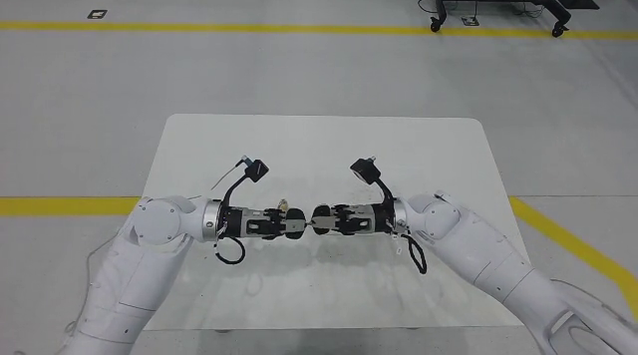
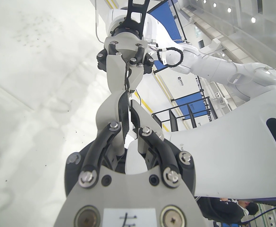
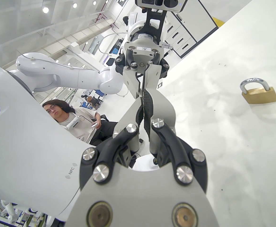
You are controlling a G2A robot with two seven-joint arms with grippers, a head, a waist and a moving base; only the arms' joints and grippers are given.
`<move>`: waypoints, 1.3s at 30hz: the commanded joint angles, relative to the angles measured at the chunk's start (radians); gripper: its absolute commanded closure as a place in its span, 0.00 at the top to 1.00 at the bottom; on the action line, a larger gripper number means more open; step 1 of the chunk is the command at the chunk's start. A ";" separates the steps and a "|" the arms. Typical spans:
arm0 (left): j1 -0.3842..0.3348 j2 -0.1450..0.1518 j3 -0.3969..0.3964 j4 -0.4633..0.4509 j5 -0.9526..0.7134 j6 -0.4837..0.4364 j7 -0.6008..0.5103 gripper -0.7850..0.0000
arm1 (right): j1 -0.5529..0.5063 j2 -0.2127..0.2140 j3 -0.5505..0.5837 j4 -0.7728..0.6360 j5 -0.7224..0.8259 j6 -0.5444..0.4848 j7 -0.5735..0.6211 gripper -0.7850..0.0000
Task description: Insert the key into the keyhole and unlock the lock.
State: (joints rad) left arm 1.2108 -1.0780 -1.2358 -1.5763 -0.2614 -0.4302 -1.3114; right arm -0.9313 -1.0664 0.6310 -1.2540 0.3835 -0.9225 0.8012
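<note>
Two grippers, tip to tip above the middle of the table.
Left gripper: jaws drawn almost together, a narrow slit between the black pads.
Right gripper: jaws closed, pads pressed together.
One thin silver-grey sliver where the two sets of tips meet. It is too small to name, and I cannot tell which gripper has hold of it.
One brass lock, shackle closed, lying flat on the table. It sits just beside the left gripper on the far side, and neither gripper touches it.
</note>
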 commanded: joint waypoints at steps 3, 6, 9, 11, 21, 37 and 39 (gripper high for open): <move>0.002 0.004 -0.004 -0.004 0.003 -0.008 0.021 0.00 | -0.006 -0.002 0.009 -0.004 0.002 -0.002 0.001 1.00; 0.007 0.008 -0.027 0.001 -0.028 -0.017 0.040 0.00 | -0.006 -0.002 0.009 -0.004 0.002 -0.002 0.001 1.00; 0.014 0.013 -0.047 0.002 -0.058 -0.024 0.045 0.00 | -0.006 -0.002 0.009 -0.004 0.002 -0.002 0.001 1.00; 0.019 0.016 -0.053 -0.001 -0.059 -0.028 0.046 0.00 | -0.006 -0.002 0.009 -0.004 0.002 -0.002 0.001 1.00; 0.044 0.021 -0.046 -0.039 0.070 -0.037 0.167 0.00 | -0.029 -0.003 0.037 -0.022 -0.021 0.025 -0.077 0.98; 0.040 0.030 -0.022 -0.040 0.050 -0.030 0.165 0.00 | -0.051 -0.011 0.071 -0.039 -0.007 0.060 -0.055 0.20; 0.038 0.031 -0.020 -0.040 0.049 -0.030 0.164 0.00 | -0.050 -0.013 0.075 -0.038 -0.009 0.061 -0.052 0.13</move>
State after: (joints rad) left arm 1.2501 -1.0479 -1.2572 -1.6165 -0.2124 -0.4599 -1.1467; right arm -0.9818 -1.0785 0.7038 -1.2923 0.3755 -0.8621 0.7476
